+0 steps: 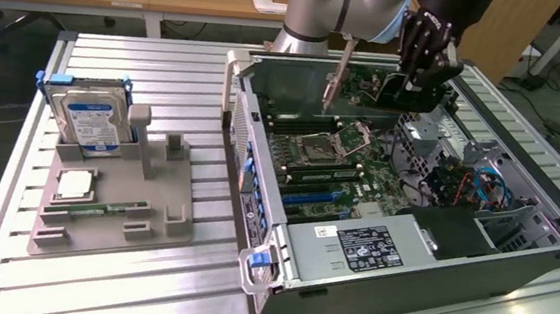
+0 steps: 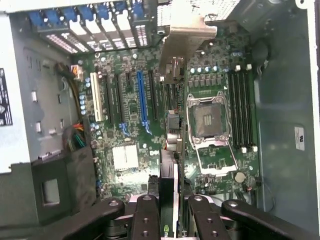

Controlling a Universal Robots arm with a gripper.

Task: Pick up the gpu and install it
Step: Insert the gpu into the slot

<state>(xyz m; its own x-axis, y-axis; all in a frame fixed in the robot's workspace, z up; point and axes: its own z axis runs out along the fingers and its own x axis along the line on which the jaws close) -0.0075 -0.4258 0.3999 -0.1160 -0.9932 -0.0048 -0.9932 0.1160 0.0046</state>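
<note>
wrist view, gripper point(image 2: 172, 212) clamps gpu point(image 2: 169, 172) over mobo point(image 2: 125, 115)

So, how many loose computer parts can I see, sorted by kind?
hard drive: 1
memory stick: 1
square processor chip: 1
gpu, held in the gripper: 1
Total: 4

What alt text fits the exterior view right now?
The arm's pincer grips the gpu upright over the motherboard of an open computer case. On the exterior view's left, a grey fixture holds a hard drive on a slatted metal table.
</note>
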